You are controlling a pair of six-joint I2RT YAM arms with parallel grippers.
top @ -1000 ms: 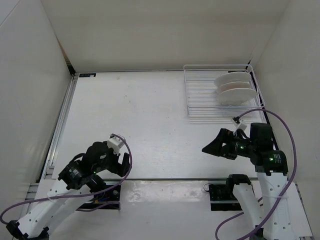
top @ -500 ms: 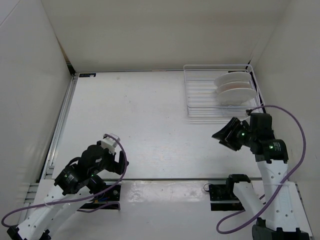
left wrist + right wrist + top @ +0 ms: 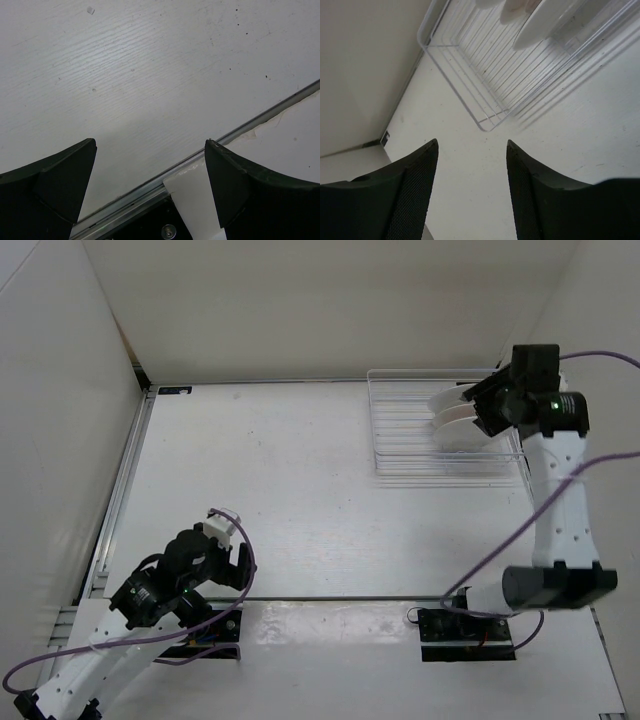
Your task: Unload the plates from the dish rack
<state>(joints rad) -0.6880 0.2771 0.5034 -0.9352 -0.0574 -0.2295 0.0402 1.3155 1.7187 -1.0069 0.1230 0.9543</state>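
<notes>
Left gripper (image 3: 150, 150) is kept low by the near edge of the table (image 3: 300, 460), fingers apart, nothing held. Rack (image 3: 400, 430) is sited far right, with three plates (image 3: 462, 430) seated in its right side. Right gripper (image 3: 472, 150) is held over them, fingers apart, empty.

White wire dish rack (image 3: 400, 445) sits at far-right corner of bench (image 3: 300, 490). 3 plates (image 3: 460, 435) stand on edge in its right half, close together, pale sides showing.
</notes>
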